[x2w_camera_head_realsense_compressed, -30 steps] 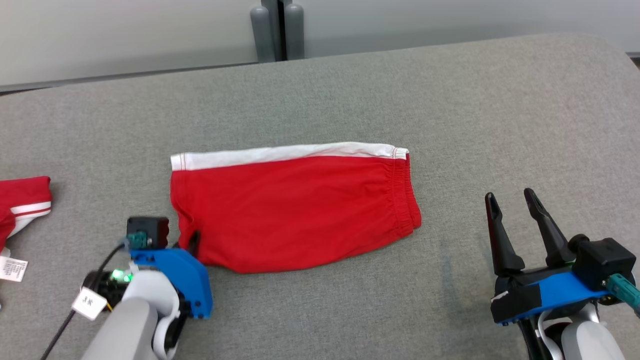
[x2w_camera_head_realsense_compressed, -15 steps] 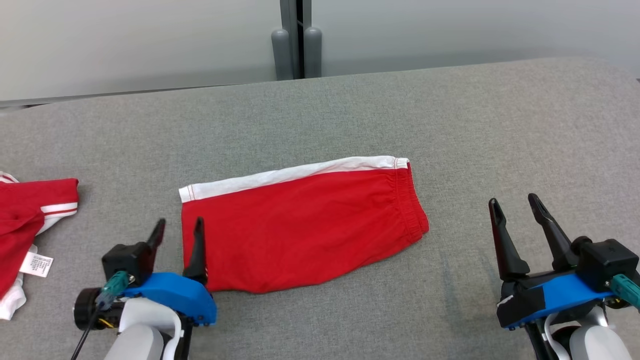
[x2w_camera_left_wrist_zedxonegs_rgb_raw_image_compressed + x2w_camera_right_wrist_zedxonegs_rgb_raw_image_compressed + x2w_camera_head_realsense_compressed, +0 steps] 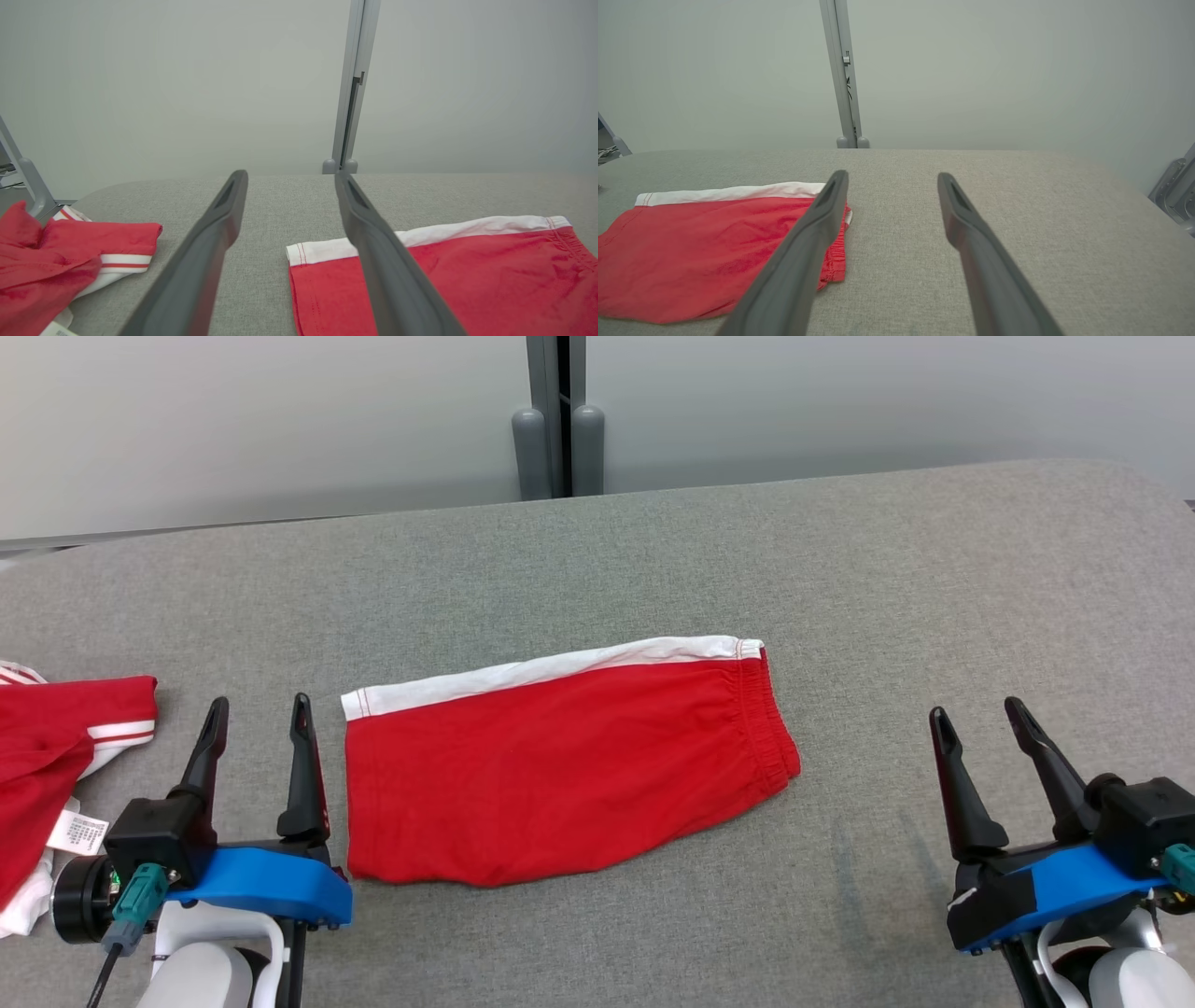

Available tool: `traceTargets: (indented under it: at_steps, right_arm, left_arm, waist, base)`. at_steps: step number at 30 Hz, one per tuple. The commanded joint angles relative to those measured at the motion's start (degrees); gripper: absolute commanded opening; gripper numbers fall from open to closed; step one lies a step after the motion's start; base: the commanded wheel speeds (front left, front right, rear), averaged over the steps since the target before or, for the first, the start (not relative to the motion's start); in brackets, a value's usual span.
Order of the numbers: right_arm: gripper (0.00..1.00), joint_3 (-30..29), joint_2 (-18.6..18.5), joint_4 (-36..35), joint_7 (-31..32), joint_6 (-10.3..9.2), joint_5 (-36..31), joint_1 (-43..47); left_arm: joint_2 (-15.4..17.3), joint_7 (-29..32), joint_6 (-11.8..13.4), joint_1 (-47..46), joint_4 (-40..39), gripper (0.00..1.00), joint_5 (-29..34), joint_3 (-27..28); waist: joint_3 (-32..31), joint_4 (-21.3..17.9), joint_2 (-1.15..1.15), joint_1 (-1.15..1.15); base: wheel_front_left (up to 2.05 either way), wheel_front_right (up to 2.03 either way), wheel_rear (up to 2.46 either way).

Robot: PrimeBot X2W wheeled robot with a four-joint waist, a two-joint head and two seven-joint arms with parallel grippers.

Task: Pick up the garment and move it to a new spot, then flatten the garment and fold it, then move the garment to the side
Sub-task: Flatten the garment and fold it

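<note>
Left gripper [image 3: 260,703] and right gripper [image 3: 976,709] are seen with jaws wide apart, empty. The red garment [image 3: 560,765] is laid between them, nearest the left.

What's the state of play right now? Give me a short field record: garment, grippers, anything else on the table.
garment: red shorts, lying flat, seemingly folded in half, white band along far edge, waistband toward the right
left gripper: fingers open, empty, just left of the shorts
right gripper: fingers open, empty, well right of the shorts
other: red-and-white garment, crumpled, at the left edge of the grey table
</note>
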Motion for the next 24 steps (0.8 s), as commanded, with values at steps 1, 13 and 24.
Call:
traceTargets:
  at_steps: [1,13,24]
  right_arm:
    - [1.00,-0.23,0.12,-0.51,0.14,0.00,-0.33,0.71]
    - [1.00,1.63,-1.83,1.37,1.94,0.00,0.72,-2.69]
    - [1.00,8.67,-3.21,17.22,3.06,0.00,2.55,-11.83]
  left_arm:
    - [0.42,0.30,0.36,0.51,-0.63,1.00,0.43,0.21]
    - [0.74,0.63,1.11,-0.83,-4.01,1.00,0.88,-0.35]
    - [-0.85,-2.29,0.06,-6.00,-2.75,1.00,1.41,-1.28]
  waist:
    - [0.02,-0.01,0.01,0.00]
    - [3.56,2.36,0.01,0.00]
    - [9.51,7.71,0.01,0.00]
  base:
    - [0.00,0.00,0.00]
    - [0.00,0.00,0.00]
    - [0.00,0.00,0.00]
